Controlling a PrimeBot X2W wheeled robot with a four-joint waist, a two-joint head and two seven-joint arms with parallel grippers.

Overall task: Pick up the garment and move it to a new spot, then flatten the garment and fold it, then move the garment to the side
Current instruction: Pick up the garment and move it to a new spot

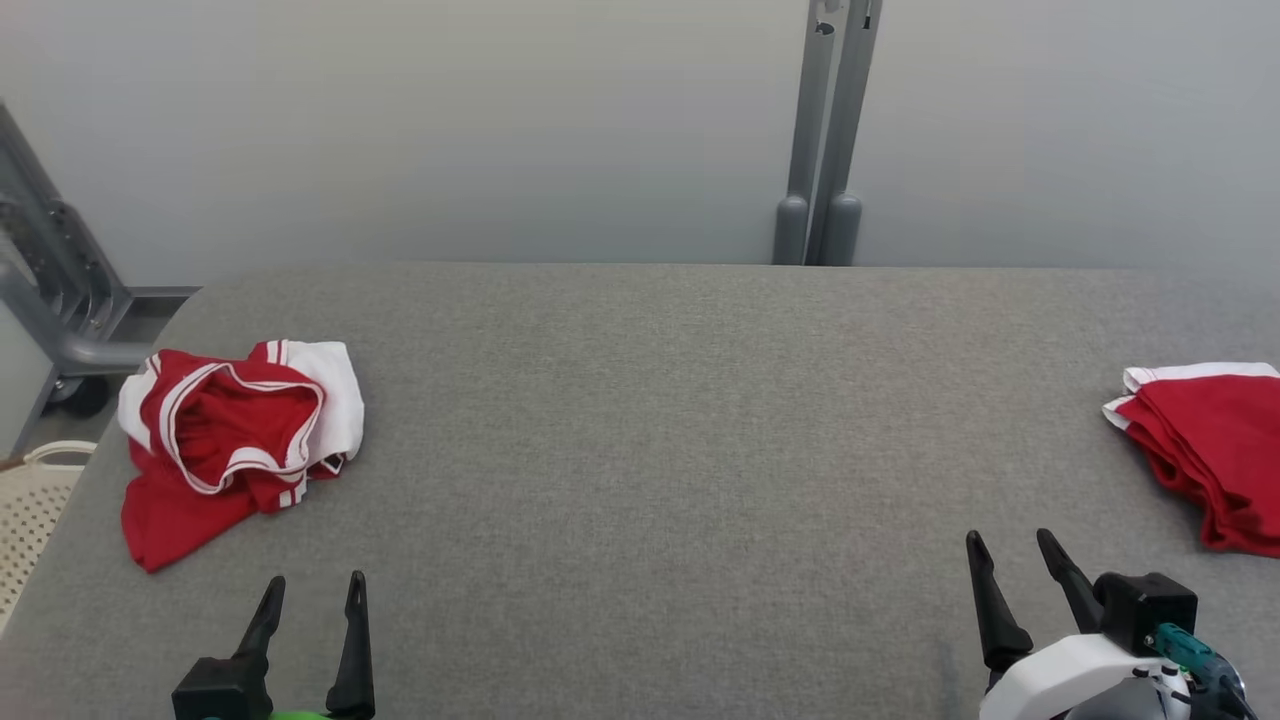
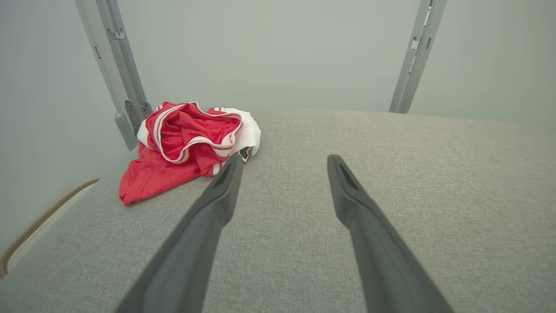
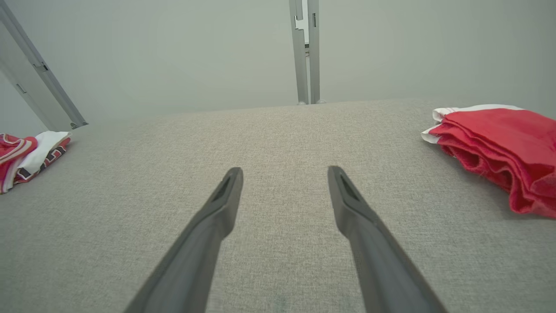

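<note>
**Head view.** A crumpled red-and-white mesh garment [image 1: 235, 440] lies in a heap on the left part of a grey fabric-covered table [image 1: 650, 450], near the table's left edge, with its white-banded opening turned upward. A folded red cloth with white trim [image 1: 1210, 450] rests at the table's far right (partly cut off by the frame edge), well apart from the heap. The left gripper [image 1: 316, 580] appears at lower left, its two dark fingers spread and empty, near the heap's front corner but apart from it. The right gripper [image 1: 1008, 540] appears at lower right, likewise released and holding nothing, near the folded cloth without touching it. A grey metal post [image 1: 825, 130] stands upright against the pale wall behind the table's far edge. A white perforated basket [image 1: 30, 500] sits beside the table's left edge.

**Left wrist view.** The garment lies ahead and to the left of the spread fingers.

**Right wrist view.** Bare table shows between the fingers, with the folded cloth at right and the heap at far left.
</note>
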